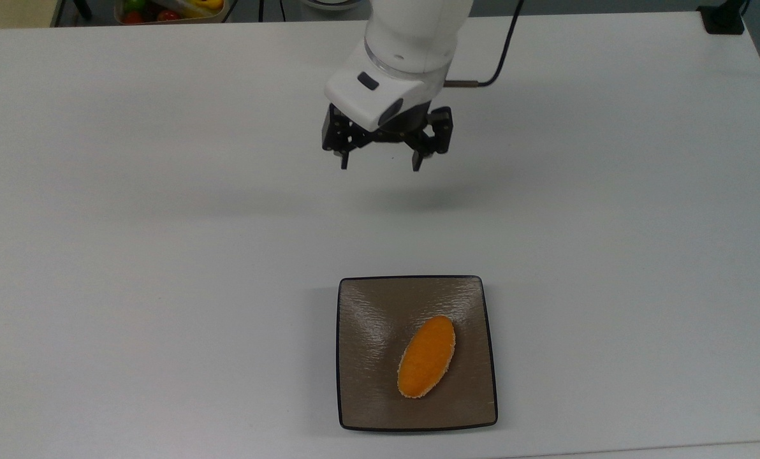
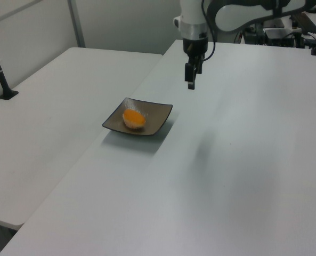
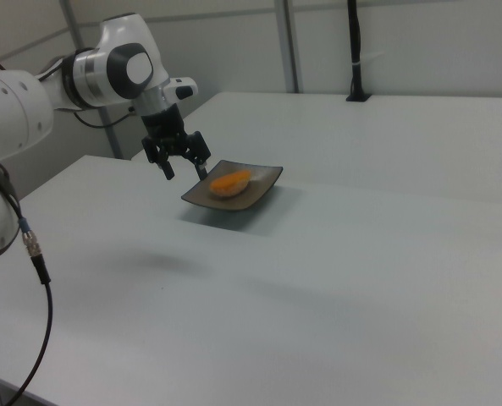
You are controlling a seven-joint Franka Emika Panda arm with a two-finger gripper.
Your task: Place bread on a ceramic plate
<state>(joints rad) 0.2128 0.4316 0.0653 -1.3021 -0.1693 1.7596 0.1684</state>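
**Claw clear, bread down on the plate**

Claw (image 1: 380, 162) hanging empty above the bare counter (image 1: 163, 191), fingers spread wide with nothing between them, pointing down. Raised off the surface, to judge by the soft shadow thrown on the counter just below it in the top view.

Task, by the look of things, done: bread resting on the ceramic plate with nothing gripping it, nothing left to carry. Left over, at most, a retreat of the arm to a resting pose; a judgement only, not something seen.

Count, largest first:

- One counter, white, spreading under and all around the claw.
- One ceramic plate (image 1: 367, 306), square, brown-taupe with a thin dark rim, well apart from the claw, below it in the top view, to the claw's right in the right view (image 3: 263, 182), lower left of it in the left view (image 2: 158, 114).
- One bread (image 1: 426, 357), orange oval with a pale crumbly edge, lying flat and slantwise on the plate, wholly inside the rim, towards the half of the plate farther from the claw in the top view.
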